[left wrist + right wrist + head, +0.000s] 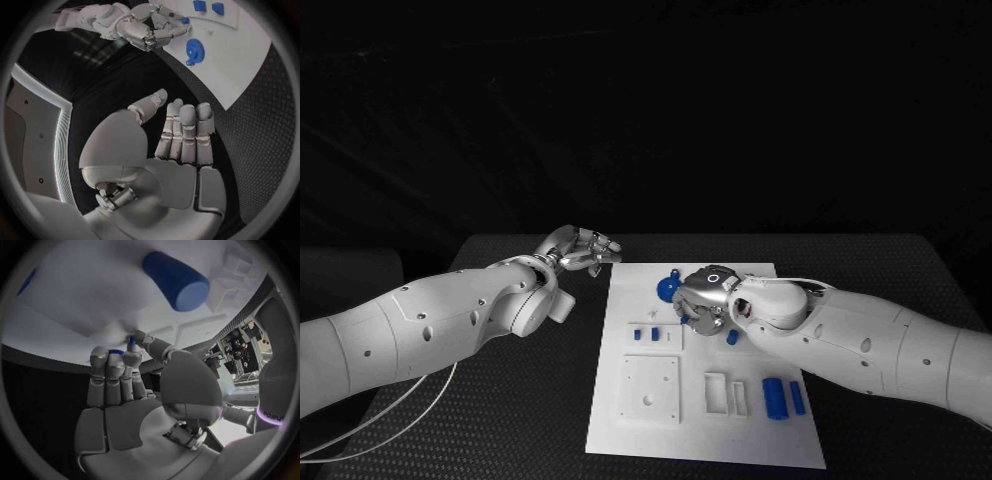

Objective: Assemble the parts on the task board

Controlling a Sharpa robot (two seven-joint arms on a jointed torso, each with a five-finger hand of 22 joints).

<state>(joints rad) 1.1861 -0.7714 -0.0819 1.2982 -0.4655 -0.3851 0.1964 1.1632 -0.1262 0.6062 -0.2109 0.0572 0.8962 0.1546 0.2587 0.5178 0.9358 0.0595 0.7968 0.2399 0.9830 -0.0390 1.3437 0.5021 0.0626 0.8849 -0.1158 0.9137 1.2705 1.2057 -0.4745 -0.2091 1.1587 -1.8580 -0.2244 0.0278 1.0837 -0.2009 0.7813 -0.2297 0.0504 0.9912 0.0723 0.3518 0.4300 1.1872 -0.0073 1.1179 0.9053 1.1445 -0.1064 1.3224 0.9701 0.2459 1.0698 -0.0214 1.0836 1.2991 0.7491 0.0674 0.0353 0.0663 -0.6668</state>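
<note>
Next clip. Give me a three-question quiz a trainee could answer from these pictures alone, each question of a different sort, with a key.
1. True or false: the left hand is holding a blue part.
2. Multiple choice: the right hand is a) over the white board, b) off the table, c) resting on the left arm.
3. Fill in: the blue gear lies near the board's ___ end, as seen from the robot.

Key
1. False. In the left wrist view its fingers are extended and nothing lies in the palm.
2. a. It is about to pinch a small blue piece at its fingertips.
3. far.
</note>
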